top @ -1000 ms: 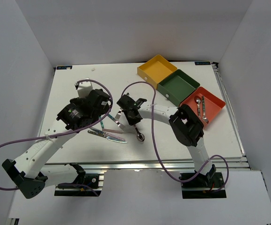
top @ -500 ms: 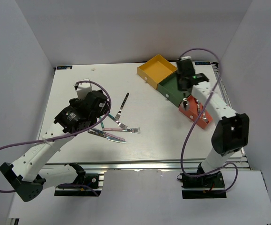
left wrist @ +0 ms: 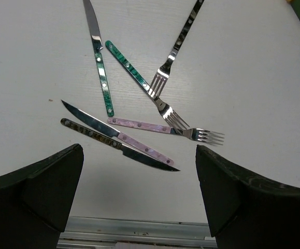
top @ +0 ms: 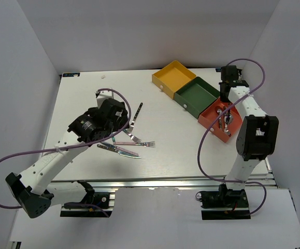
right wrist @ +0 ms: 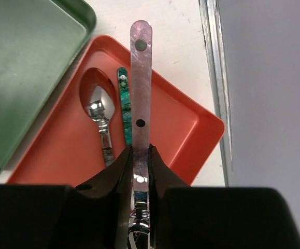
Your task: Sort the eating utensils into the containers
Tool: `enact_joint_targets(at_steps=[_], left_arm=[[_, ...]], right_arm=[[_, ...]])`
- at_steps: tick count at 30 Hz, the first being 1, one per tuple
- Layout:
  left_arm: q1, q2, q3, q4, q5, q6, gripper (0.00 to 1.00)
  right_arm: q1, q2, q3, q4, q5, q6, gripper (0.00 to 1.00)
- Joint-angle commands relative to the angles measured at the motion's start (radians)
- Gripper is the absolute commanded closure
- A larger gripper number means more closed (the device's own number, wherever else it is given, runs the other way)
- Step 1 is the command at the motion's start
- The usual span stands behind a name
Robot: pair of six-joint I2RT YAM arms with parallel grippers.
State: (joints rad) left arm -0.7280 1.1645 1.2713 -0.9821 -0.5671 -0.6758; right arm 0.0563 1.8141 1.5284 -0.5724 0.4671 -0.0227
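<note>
Across the desk point(top: 82, 88), the right jaws have swung from the middle pile to hang directly over the red-orange tray point(right wrist: 188, 124), pinched nearly shut on a pink-handled utensil point(right wrist: 140, 78). Releasing it there looks next. The left jaws gape empty, six forks and knives point(left wrist: 139, 125) lying below them.

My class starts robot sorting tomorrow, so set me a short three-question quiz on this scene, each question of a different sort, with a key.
1. Multiple choice: the right gripper holds a pink-handled utensil over which tray? A yellow, B dark green, C red-orange.
2. True or false: the left gripper is shut on a knife.
3. How many forks lie on the table?
Key: 1 C, the red-orange tray. 2 False, it is open. 3 Three.
</note>
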Motion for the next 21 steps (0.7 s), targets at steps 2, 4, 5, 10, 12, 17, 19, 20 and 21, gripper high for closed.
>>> enact_joint_targets(at_steps=[2, 4, 5, 10, 12, 17, 19, 20, 21], left_arm=[[0.001, 0.004, -0.019, 0.022, 0.07, 0.03, 0.02], [0.001, 0.007, -0.029, 0.019, 0.09, 0.039, 0.02], [0.001, 0.011, -0.029, 0.019, 0.093, 0.042, 0.02], [0.001, 0.026, -0.027, 0.02, 0.082, 0.059, 0.02], [0.001, 0.035, -0.023, 0.025, 0.082, 0.059, 0.02], [0.001, 0.052, -0.02, 0.045, 0.082, 0.055, 0.02], [0.001, 0.057, -0.021, 0.048, 0.081, 0.051, 0.02], [0.001, 0.058, -0.021, 0.049, 0.078, 0.051, 0.02], [0.001, 0.06, -0.021, 0.049, 0.075, 0.048, 0.02]], right_arm=[[-0.024, 0.013, 0.015, 0.051, -0.022, -0.071, 0.99], [-0.035, 0.016, 0.001, 0.06, -0.045, -0.08, 0.97], [-0.038, 0.017, -0.001, 0.06, -0.053, -0.08, 0.95], [-0.039, 0.014, -0.008, 0.04, -0.094, -0.089, 0.81], [-0.039, 0.01, -0.017, 0.037, -0.117, -0.088, 0.72], [-0.038, -0.002, -0.022, 0.02, -0.128, -0.088, 0.53], [-0.039, -0.012, -0.007, 0.009, -0.124, -0.074, 0.49], [-0.035, -0.013, 0.007, -0.015, -0.131, -0.063, 0.46], [-0.026, -0.019, 0.039, -0.03, -0.142, -0.043, 0.46]])
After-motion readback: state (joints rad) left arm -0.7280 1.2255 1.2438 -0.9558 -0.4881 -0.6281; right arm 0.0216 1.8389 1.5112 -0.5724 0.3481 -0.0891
